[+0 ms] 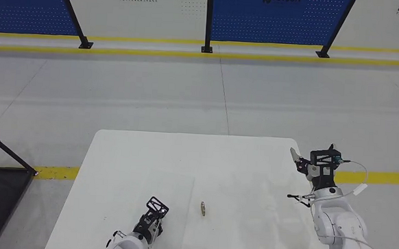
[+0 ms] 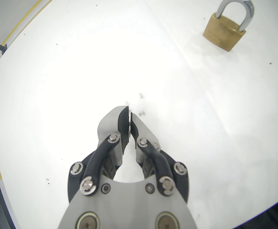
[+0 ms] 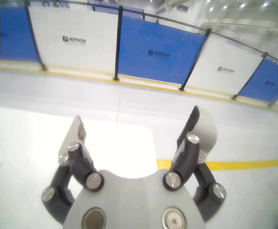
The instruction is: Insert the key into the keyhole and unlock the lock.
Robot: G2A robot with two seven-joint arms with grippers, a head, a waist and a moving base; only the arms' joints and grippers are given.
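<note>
While left hand (image 2: 129,111) pinches key (image 2: 129,126), padlock (image 2: 224,32) nearby, lettered panels (image 1: 134,7) behind.

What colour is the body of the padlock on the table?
The padlock body is brass-gold; best in the left wrist view.

We see bright, even light from overhead; ceiling lamps (image 3: 242,4) glow in the right wrist view. The white table (image 2: 65,86) glares nearly blank, the lock (image 2: 224,32) casts only a faint shadow, and straight fence rails (image 3: 173,23) bow into curves.
</note>
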